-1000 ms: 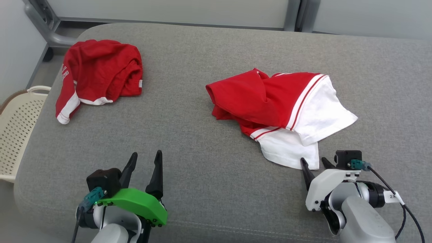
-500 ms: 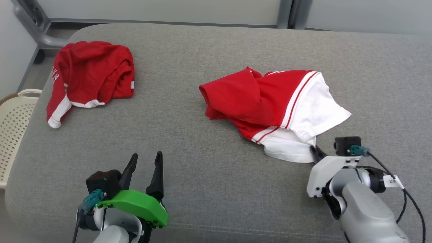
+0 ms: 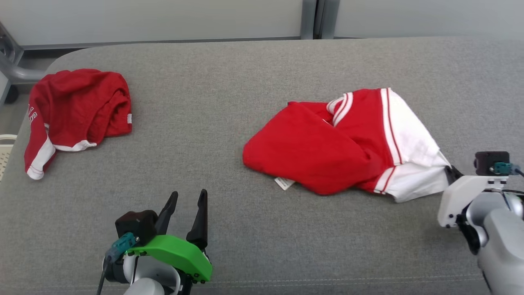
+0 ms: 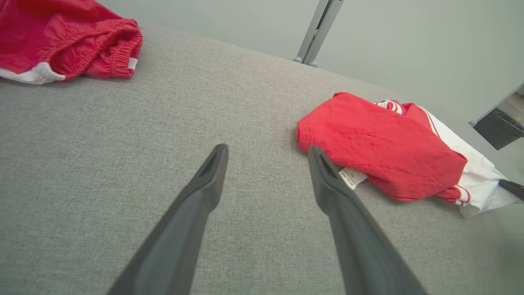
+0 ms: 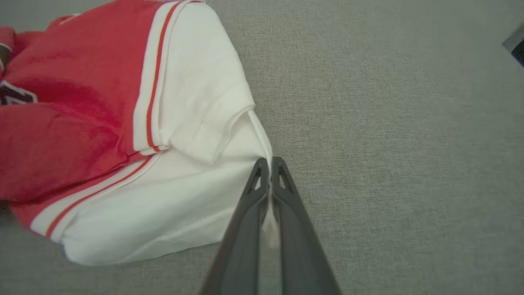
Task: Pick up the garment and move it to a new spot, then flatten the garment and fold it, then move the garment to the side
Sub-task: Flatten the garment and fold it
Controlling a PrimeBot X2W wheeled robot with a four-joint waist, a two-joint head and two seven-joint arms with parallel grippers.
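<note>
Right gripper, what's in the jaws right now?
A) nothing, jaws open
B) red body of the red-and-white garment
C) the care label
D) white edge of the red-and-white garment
D: in the right wrist view the right gripper has its jaws shut on a pinch of white fabric at the edge of the red-and-white garment.

Matt cloth garment (image 3: 339, 151), rough woven grey surface (image 3: 229, 94)

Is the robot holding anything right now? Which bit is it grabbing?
Yes. The right gripper is pinched shut on the red and white shirt, gripping a thin fold at its white edge. The left gripper is open and holds nothing.
</note>
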